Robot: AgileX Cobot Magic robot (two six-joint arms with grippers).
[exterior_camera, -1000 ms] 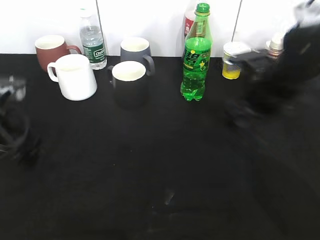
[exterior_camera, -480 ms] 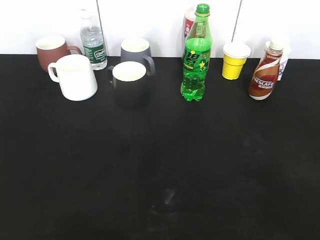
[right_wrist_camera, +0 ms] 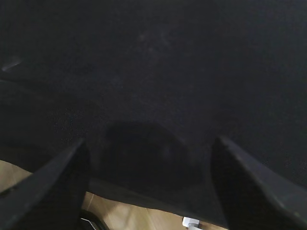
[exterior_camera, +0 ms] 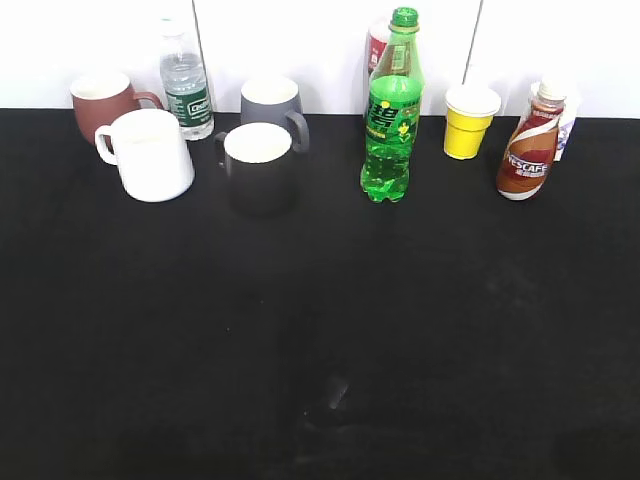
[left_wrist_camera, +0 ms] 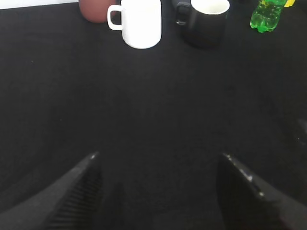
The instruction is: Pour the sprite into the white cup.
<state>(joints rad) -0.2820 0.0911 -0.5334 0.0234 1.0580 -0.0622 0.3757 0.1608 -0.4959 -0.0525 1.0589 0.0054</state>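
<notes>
The sprite (exterior_camera: 391,110) stands upright at the table's back, right of centre, well apart from the white cup (exterior_camera: 152,153) at back left — nearer the right arm's side. Both the left gripper (left_wrist_camera: 158,165) and the right gripper (right_wrist_camera: 148,148) are spread wide, empty, well short of either.

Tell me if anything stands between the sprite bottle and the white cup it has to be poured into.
Yes. In the exterior view the black mug stands between the sprite bottle and the white cup, with a grey mug just behind it. Both would have to be cleared, probably by carrying the bottle over them.
</notes>
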